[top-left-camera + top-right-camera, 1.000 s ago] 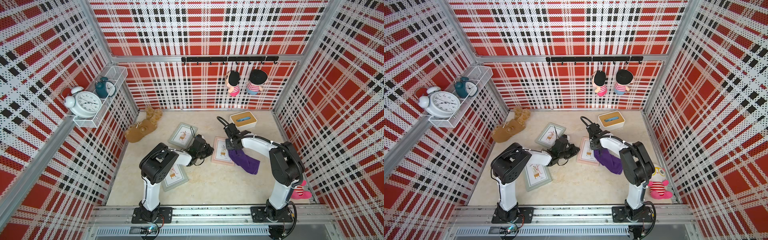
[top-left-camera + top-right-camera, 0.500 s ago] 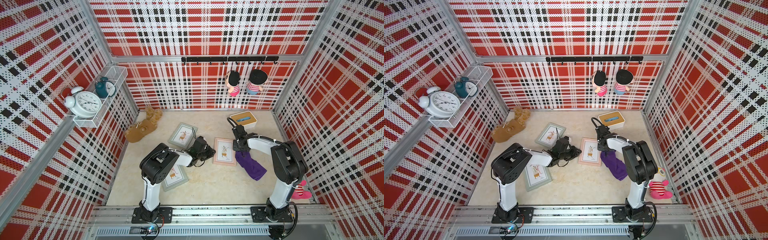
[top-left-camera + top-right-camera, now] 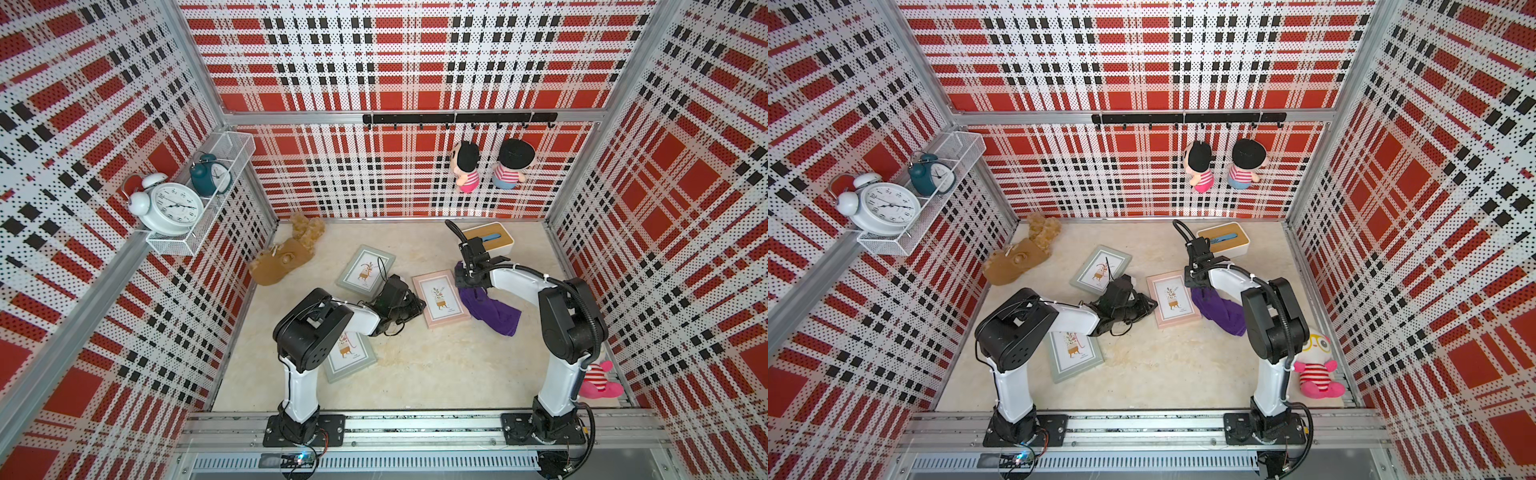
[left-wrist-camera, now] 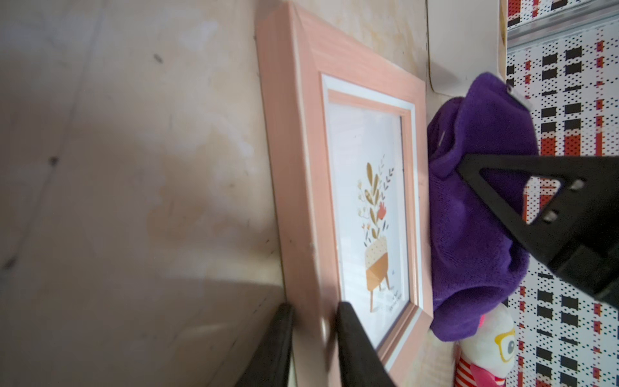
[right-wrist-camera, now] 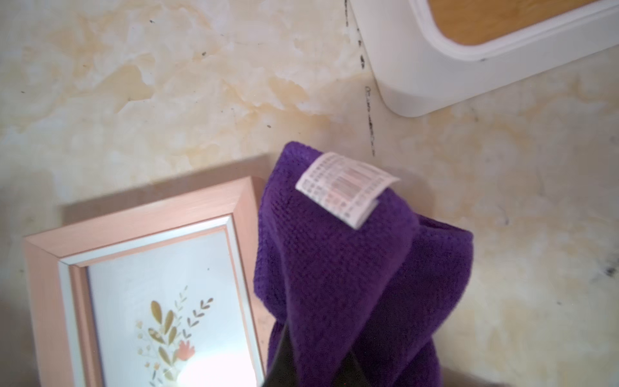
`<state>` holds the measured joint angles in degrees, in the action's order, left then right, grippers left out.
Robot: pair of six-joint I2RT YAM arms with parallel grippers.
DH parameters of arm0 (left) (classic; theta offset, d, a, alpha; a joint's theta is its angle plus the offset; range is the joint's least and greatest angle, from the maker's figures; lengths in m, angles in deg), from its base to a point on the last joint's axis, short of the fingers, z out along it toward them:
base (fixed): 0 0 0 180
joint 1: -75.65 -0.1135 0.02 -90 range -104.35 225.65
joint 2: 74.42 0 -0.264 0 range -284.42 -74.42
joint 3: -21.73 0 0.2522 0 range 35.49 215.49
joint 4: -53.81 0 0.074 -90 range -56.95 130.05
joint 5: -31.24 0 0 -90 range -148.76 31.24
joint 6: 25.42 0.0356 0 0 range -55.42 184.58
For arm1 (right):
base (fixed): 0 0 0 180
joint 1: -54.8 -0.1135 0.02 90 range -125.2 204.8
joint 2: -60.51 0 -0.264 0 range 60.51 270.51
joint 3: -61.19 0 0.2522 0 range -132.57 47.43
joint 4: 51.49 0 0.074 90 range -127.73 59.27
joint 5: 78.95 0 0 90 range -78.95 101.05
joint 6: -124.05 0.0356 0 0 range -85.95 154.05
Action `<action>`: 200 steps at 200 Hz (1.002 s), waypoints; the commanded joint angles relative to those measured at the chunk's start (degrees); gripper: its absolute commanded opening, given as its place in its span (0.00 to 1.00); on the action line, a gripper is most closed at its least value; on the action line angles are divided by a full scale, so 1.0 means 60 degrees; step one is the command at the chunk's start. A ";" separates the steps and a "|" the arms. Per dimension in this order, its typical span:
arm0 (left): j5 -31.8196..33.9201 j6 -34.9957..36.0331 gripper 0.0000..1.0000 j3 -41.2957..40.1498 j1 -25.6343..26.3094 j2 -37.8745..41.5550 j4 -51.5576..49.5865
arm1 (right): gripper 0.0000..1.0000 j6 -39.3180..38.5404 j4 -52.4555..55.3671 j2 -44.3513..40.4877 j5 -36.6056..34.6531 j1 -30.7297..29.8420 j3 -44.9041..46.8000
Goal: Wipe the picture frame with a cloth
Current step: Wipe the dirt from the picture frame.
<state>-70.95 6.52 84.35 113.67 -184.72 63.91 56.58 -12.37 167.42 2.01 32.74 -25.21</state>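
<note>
Right gripper (image 3: 468, 286) pinched cloth (image 3: 494, 313) just beside frame (image 3: 441, 298); left fingers (image 4: 276, 348) straddled its edge, clamping unclear; wiping looked unfinished.

Both top views are bright and evenly lit, with soft shadows, and the walls (image 3: 104, 124) splay outward at the edges from the wide lens. The left fingers (image 4: 355, 345) are dark and blurred, the frame (image 4: 301, 167) between them smeared, and a broad dim shadow covers the floor (image 4: 134, 301) beside them. Beside the out-of-focus right fingers (image 5: 281, 365) glare whitens the frame; the cloth (image 5: 335, 268) beyond them is sharp.
</note>
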 commanded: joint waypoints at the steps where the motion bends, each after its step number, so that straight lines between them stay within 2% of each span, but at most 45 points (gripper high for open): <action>1: 0.0165 -0.0015 0.24 -0.0119 0.0006 -0.0214 -0.1016 | 0.00 -0.0411 0.0914 -0.1177 0.0135 -0.0201 0.0384; 16: 0.0350 0.0001 0.23 -0.0089 0.0021 -0.0224 -0.1366 | 0.00 -0.0513 0.1161 -0.1542 0.0889 -0.0608 0.0831; 38: 0.0537 -0.0051 0.21 -0.0134 0.0035 -0.0209 -0.1585 | 0.00 -0.0411 0.1681 -0.1443 0.1153 -0.1181 0.1175; 79: 0.0694 -0.0119 0.19 -0.0105 0.0080 -0.0257 -0.1778 | 0.00 -0.0348 0.1932 -0.0327 0.0653 -0.1465 0.1022; 103: 0.0739 -0.0090 0.18 -0.0088 0.0079 -0.0277 -0.1843 | 0.00 -0.0581 0.2073 0.0434 -0.0391 -0.1444 0.0200; 135: 0.0698 0.0122 0.17 0.0010 0.0068 -0.0356 -0.1989 | 0.00 -0.1069 0.2145 0.1987 -0.0831 -0.1090 -0.1751; 159: 0.0740 0.0256 0.16 0.0044 0.0036 -0.0295 -0.2066 | 0.00 -0.1088 0.2124 0.2476 -0.0856 -0.1015 -0.2550; 174: 0.0767 0.0250 0.16 0.0137 0.0035 -0.0313 -0.2125 | 0.00 -0.1102 0.1948 0.2187 -0.0522 -0.1051 -0.2086; 200: 0.0909 0.0103 0.16 0.0209 0.0039 -0.0374 -0.2268 | 0.00 -0.1119 0.1874 0.1101 0.0085 -0.1346 -0.0168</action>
<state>-68.45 6.56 86.36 113.93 -184.18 60.13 50.85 -4.15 177.50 0.61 25.65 -35.22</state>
